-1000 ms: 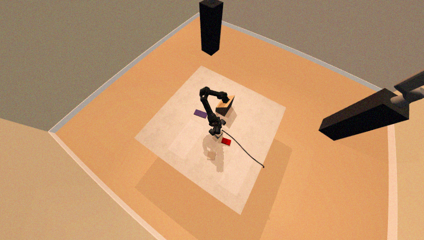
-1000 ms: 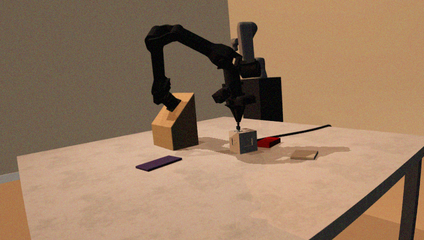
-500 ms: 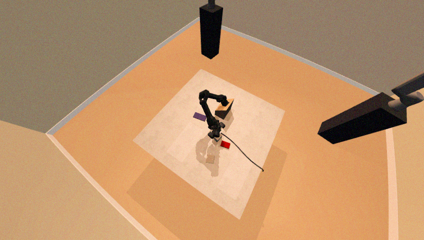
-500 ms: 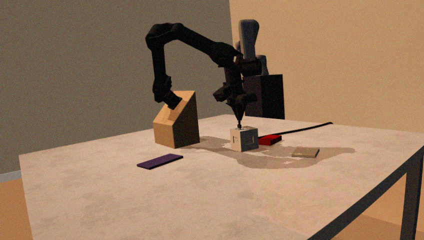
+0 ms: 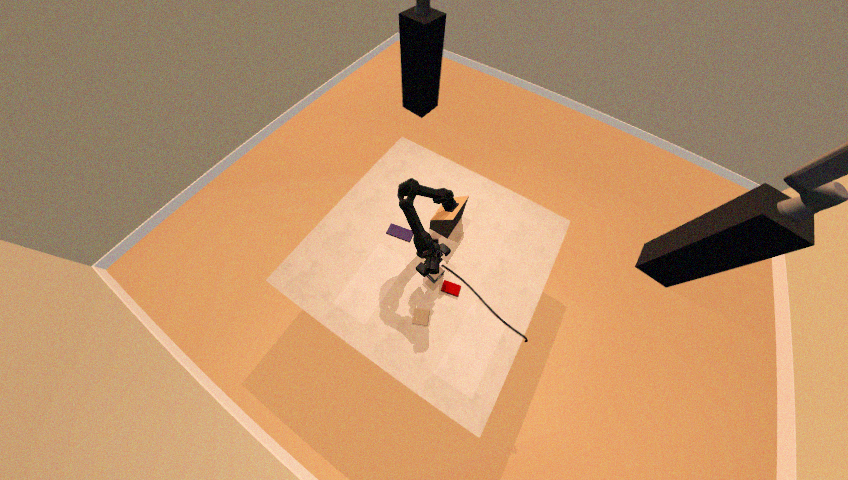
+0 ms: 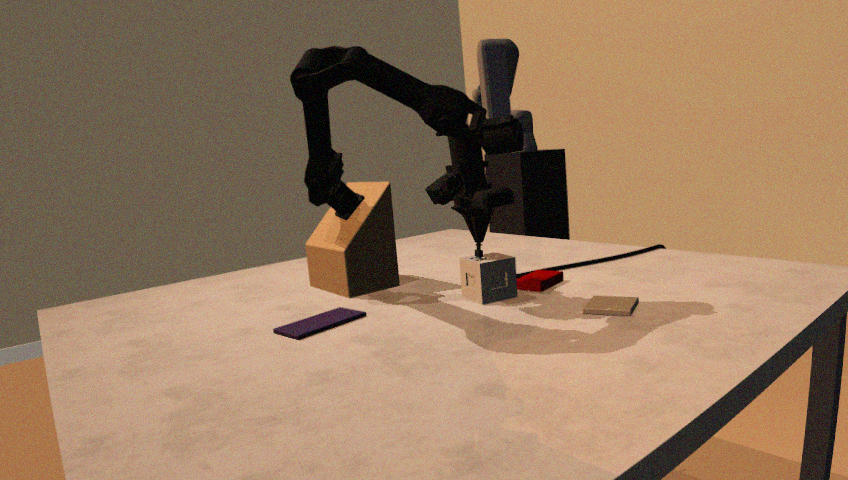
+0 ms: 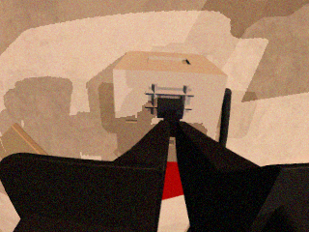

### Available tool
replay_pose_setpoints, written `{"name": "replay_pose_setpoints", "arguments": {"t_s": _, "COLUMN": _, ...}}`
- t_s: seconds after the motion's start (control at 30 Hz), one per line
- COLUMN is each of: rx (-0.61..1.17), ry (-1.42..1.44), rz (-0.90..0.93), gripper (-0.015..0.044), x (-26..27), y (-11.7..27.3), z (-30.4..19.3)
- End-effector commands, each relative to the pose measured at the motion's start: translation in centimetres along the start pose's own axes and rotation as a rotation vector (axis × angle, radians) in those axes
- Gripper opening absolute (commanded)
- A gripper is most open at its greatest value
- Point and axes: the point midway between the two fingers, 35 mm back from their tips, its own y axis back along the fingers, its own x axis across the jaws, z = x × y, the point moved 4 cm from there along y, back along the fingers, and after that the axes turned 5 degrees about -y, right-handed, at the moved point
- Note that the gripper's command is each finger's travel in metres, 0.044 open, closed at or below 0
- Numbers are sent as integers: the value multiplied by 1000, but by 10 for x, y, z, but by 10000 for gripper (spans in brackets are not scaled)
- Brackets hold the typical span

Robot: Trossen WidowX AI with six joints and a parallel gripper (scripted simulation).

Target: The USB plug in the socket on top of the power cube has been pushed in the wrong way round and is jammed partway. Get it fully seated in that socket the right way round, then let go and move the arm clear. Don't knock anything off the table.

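The pale power cube (image 6: 489, 279) (image 7: 130, 92) stands on the table, with slots in its side faces and the socket's metal frame (image 7: 154, 97) on top. My gripper (image 6: 478, 242) (image 7: 172, 128) points straight down over the cube and is shut on the black USB plug (image 6: 478, 252) (image 7: 170, 107). The plug is upright at the socket on the cube's top. Its lower end and the socket opening are hidden behind its body, so how deep it sits and which way round it is cannot be told.
A red block (image 5: 451, 288) (image 6: 539, 279) lies close beside the cube. A black cable (image 5: 484, 300) (image 6: 601, 259) runs from near the cube to the table edge. A tan tile (image 5: 421, 316) (image 6: 611, 305), a purple slab (image 5: 399, 232) (image 6: 320, 322) and a wooden wedge (image 6: 326, 264) stand on the table (image 6: 238, 404).
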Motion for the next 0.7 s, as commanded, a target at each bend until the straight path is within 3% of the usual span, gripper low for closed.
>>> {"name": "replay_pose_setpoints", "arguments": {"t_s": 0.0, "rx": -3, "ry": 6, "rz": 1, "gripper": 0, "x": 0, "y": -2, "z": 0}}
{"name": "replay_pose_setpoints", "arguments": {"t_s": 0.67, "rx": -3, "ry": 6, "rz": 1, "gripper": 0, "x": 0, "y": -4, "z": 0}}
